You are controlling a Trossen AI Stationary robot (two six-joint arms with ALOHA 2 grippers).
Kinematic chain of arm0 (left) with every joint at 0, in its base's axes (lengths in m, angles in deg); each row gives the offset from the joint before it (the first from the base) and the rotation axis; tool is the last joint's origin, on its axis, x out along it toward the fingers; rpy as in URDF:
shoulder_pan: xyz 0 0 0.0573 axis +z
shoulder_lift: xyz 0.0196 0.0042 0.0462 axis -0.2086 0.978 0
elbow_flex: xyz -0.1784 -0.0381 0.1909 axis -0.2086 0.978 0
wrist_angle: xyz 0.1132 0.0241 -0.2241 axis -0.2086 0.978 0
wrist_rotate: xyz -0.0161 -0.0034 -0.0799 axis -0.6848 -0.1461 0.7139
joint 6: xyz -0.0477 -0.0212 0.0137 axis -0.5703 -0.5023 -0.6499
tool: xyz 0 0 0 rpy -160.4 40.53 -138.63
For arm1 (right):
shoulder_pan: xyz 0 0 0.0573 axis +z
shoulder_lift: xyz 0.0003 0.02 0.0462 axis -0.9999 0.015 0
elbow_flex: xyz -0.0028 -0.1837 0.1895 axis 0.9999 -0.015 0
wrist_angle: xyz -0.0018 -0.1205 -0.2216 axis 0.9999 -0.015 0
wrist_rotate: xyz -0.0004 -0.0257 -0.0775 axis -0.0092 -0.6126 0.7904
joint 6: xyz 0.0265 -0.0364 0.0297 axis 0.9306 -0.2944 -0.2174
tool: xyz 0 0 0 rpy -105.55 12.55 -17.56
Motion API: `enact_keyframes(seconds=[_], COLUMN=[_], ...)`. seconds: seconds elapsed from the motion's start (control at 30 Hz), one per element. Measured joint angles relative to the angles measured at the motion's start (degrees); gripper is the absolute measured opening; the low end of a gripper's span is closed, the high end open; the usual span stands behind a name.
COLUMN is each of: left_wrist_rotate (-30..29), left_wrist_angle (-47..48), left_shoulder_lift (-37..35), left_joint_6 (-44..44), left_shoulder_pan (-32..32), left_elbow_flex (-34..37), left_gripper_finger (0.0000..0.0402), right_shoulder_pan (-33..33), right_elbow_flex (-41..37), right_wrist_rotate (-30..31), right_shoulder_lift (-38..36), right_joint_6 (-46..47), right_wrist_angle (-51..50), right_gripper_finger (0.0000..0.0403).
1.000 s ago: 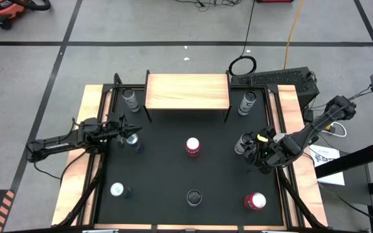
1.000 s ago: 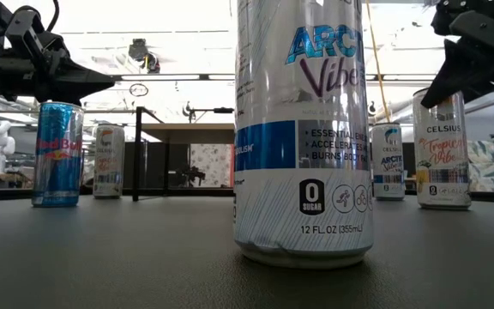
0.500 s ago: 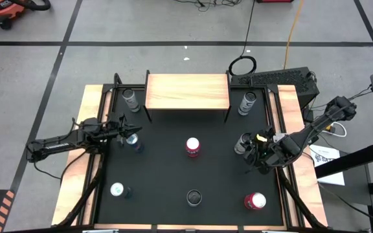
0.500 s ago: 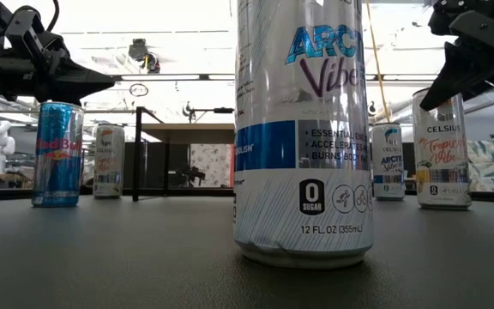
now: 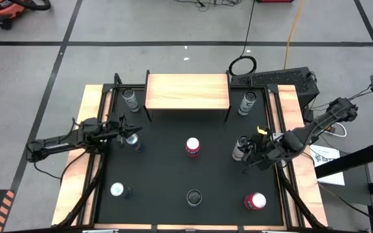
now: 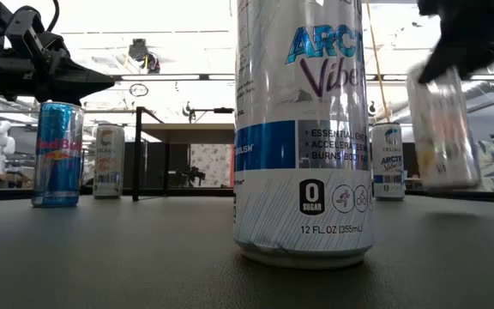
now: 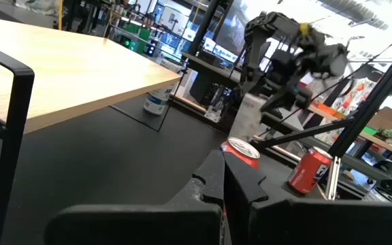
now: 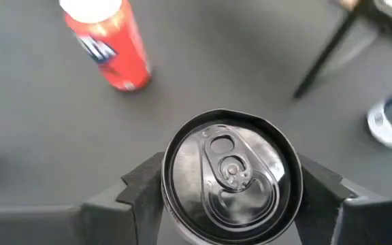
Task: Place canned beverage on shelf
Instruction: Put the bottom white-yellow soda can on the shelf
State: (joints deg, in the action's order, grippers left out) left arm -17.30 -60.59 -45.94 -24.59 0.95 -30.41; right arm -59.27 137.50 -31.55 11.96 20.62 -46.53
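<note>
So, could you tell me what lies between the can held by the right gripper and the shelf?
In the high view, only bare black tabletop lies between the can in the right gripper and the shelf; a silver can stands just beside that line.

A pale can (image 6: pixel 442 129) with a black lid (image 8: pixel 231 178) is gripped by the dark right gripper (image 8: pixel 230 197). Beyond it, a red can (image 8: pixel 107 42) with a white top is seen on the black table (image 8: pixel 203 61); the shelf (image 5: pixel 187 91) is light wood.

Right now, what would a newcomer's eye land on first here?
The right tool clamped on a pale can, lifted clear of the black table at its right side. Then the bare light-wood shelf at the far edge, and the big Arctic Vibe can filling the low view.
</note>
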Motion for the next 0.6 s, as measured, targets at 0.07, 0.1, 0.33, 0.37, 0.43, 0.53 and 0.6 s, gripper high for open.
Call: enact_keyframes(seconds=[0.07,0.1,0.33,0.37,0.43,0.53,0.6], left_wrist_rotate=[0.00,0.00,0.00,0.00,0.00,0.00,0.00], left_wrist_angle=[0.02,0.00,0.00,0.00,0.00,0.00,0.00], left_shoulder_lift=[0.00,0.00,0.00,0.00,0.00,0.00,0.00], left_joint_6=[0.00,0.00,0.00,0.00,0.00,0.00,0.00], left_shoulder_pan=[-0.01,0.00,-0.01,-0.01,0.00,0.00,0.00], left_elbow_flex=[0.00,0.00,-0.01,0.00,0.00,0.00,-0.01], left_gripper_finger=[0.0000,0.0000,0.0000,0.0000,0.0000,0.0000,0.0000], right_shoulder_pan=[-1.31,-2.12,-8.82,-10.08,-12.62,-16.57,-18.93], right_elbow_flex=[2.98,4.49,13.00,13.80,15.55,18.26,20.28], right_wrist_rotate=[0.59,1.02,1.35,1.62,3.10,4.31,4.27], right_shoulder_lift=[0.00,0.00,-0.04,-0.04,0.02,-0.04,-0.04], right_joint_6=[-3.90,-6.16,-22.48,-25.54,-30.76,-39.15,-43.69], right_wrist_angle=[-0.17,-0.33,1.00,1.90,3.58,6.56,8.39], right_gripper_finger=[0.0218,0.0218,0.0218,0.0218,0.0218,0.0218,0.0218])
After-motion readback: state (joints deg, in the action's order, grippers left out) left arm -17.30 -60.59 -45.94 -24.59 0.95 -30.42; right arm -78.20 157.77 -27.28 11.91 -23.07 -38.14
